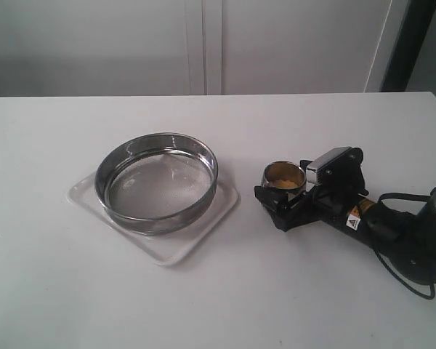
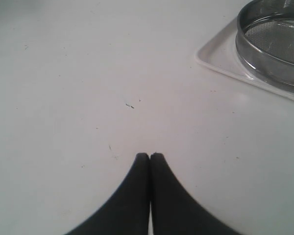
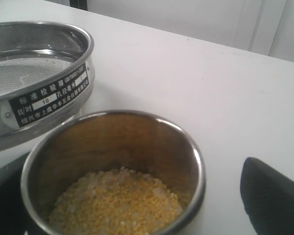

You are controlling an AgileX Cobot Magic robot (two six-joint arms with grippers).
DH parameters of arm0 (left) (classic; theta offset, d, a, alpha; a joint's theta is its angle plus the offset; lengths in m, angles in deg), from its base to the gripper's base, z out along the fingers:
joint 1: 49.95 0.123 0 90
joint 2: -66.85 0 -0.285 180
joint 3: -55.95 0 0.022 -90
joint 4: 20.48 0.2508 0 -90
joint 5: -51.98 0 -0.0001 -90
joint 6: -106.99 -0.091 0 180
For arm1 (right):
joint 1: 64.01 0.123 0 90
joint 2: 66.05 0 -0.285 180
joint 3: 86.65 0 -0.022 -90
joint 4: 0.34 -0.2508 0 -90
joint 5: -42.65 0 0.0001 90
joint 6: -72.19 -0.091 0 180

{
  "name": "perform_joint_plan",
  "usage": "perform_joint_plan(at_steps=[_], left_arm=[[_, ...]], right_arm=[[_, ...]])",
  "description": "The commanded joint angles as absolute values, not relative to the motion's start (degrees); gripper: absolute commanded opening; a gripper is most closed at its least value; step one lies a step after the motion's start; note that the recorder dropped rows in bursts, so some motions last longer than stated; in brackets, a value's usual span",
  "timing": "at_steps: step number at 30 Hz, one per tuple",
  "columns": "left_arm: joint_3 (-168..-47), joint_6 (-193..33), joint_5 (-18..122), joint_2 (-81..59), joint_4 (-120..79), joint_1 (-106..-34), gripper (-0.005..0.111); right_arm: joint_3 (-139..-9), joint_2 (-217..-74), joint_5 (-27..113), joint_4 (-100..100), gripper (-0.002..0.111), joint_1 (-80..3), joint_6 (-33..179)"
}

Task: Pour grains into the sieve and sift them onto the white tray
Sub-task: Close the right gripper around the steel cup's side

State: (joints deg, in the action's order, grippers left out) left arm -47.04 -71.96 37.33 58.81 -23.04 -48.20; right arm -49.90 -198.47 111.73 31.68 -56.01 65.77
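Here, one sieve [image 1: 157,183], one white tray [image 1: 176,251], one cup [image 1: 268,175]; left tool [image 2: 150,155] closed, right tool [image 1: 284,181] spread.

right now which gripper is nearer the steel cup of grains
Right. The right gripper stands open with the cup between its jaws; the left gripper is shut over bare table outside the white tray corner, with the cup out of its view.

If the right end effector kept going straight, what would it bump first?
Probably the steel cup of grains, sitting between its open fingers; the sieve lies farther on.
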Motion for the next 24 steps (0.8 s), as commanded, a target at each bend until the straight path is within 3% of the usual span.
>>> perform_joint_plan(at_steps=[1,24], left_arm=[[-46.8,-71.8,37.3,59.1,-23.4,-48.4,0.0],[-46.8,-71.8,37.3,59.1,-23.4,-48.4,0.0]], right_arm=[[-50.1,-198.6,112.6,31.6,0.105,-56.0,65.5],[-52.9,-201.4,112.6,34.2,0.105,-56.0,65.5]])
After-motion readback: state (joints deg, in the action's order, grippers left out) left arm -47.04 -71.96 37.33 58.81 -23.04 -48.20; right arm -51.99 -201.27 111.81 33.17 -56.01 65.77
